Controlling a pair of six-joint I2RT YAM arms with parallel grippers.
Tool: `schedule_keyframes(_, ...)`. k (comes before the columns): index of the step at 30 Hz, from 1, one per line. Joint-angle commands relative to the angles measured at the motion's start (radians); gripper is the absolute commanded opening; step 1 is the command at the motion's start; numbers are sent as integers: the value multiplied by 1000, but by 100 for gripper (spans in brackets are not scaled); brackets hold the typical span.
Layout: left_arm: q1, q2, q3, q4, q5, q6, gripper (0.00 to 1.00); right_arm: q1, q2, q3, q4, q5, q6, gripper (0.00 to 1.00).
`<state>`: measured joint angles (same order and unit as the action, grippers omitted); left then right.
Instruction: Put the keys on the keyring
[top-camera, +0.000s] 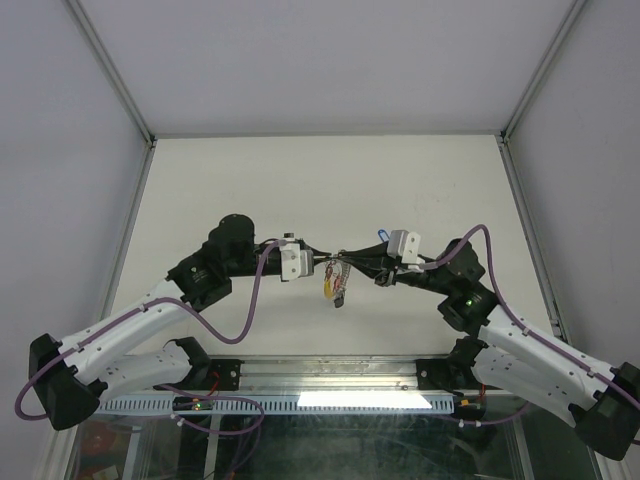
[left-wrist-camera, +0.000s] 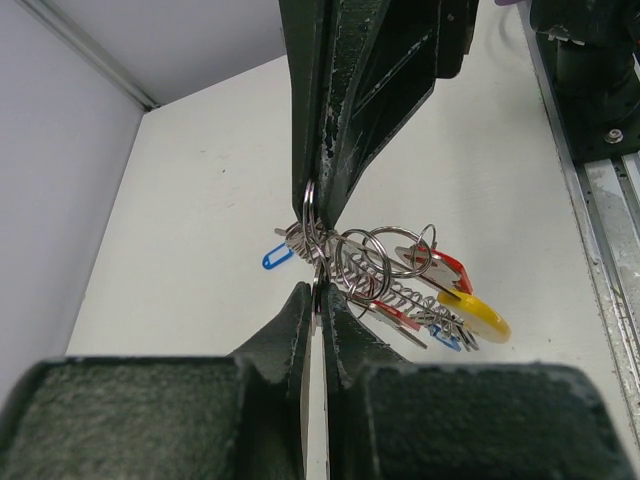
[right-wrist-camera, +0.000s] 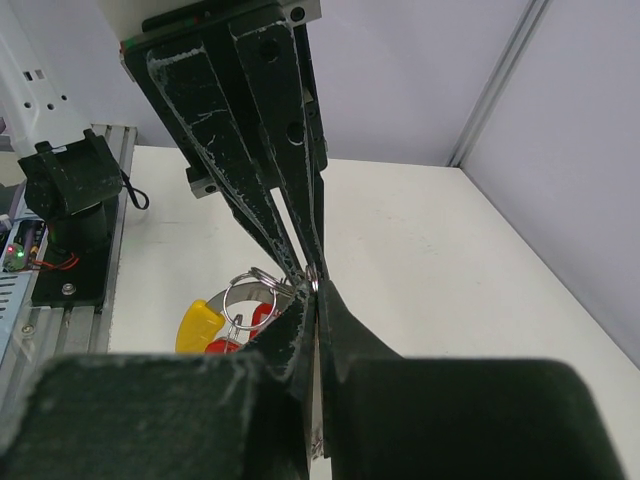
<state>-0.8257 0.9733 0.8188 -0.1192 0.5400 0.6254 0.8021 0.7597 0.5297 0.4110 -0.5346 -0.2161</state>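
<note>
My left gripper (top-camera: 318, 264) and right gripper (top-camera: 352, 266) meet tip to tip above the table's middle. Both are shut on the same thin metal ring, seen edge-on, the keyring (left-wrist-camera: 311, 232), which also shows in the right wrist view (right-wrist-camera: 316, 279). Its ribbed coil part (left-wrist-camera: 405, 293) runs off to the right. Keys hang on it by small rings, with a red tag (left-wrist-camera: 452, 268), a yellow tag (left-wrist-camera: 478, 314) and a blue tag (left-wrist-camera: 446, 339). The bunch (top-camera: 335, 284) dangles below the grippers. A loose blue-tagged key (left-wrist-camera: 277, 256) lies on the table, also in the top view (top-camera: 383, 233).
The white table (top-camera: 300, 190) has grey walls at the left, back and right. An aluminium rail (top-camera: 330, 375) with the arm bases and cables runs along the near edge. Purple cables loop off both arms.
</note>
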Motion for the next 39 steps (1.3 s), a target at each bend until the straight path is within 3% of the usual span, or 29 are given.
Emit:
schedule_keyframes(1,-2,16,-33,-30,-41,17,0,2,-37,24,246,15,46,0)
schedule_keyframes(18,-1,-1,-46,103,37,-27,2,2,-4,-59,484,35,159,0)
schedule_keyframes(22,-1,-36,-47,102,13,-29,24,1,-21,-53,416,5,99,0)
schedule_keyframes(27,-2,-99,-44,104,10,-33,36,1,-55,-43,305,-37,18,0)
schedule_keyframes(39,-1,-116,-27,180,165,-76,34,2,-69,-5,189,-117,-45,0)
